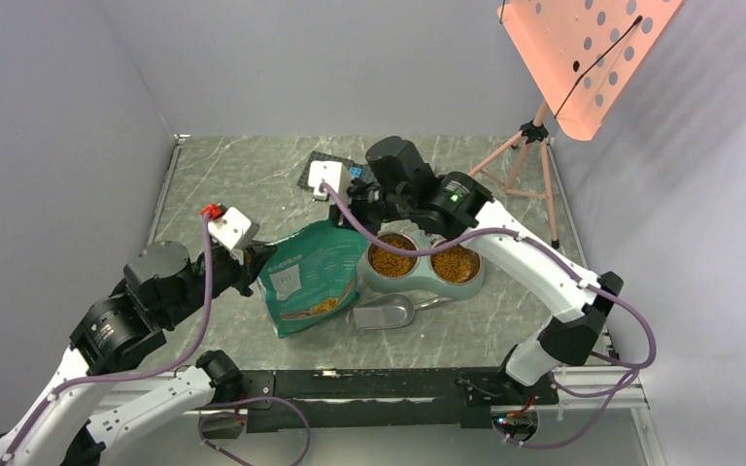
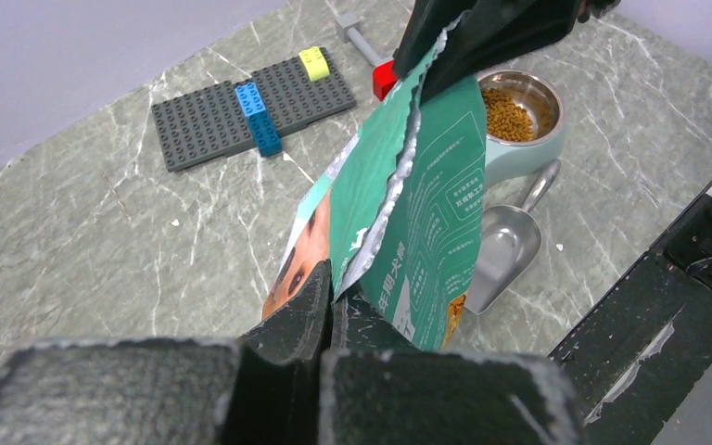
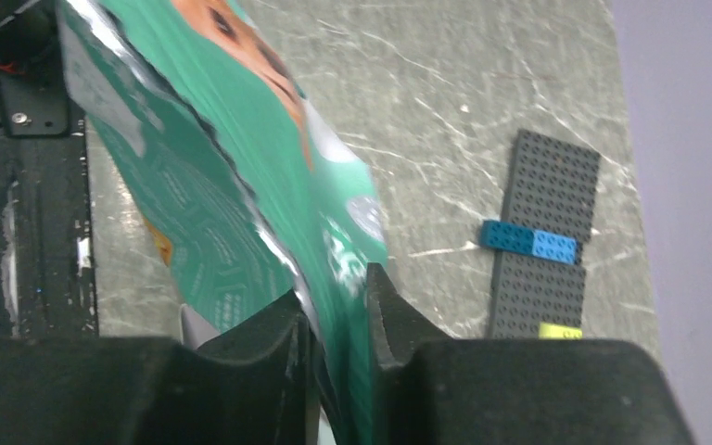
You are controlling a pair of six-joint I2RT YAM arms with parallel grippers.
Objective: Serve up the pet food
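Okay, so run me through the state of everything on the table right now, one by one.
pouch: torn open, held at one end.
left gripper: shut on pouch.
right gripper: slightly open around pouch's edge.
pet food: in both bowls of the dish.
scoop: empty, lying by the dish.

We are looking down from above on the whole table [image 1: 243,180]. From each wrist we are looking closely at the pouch [image 2: 436,185]; both are also sharing the brick plate [image 3: 556,185].
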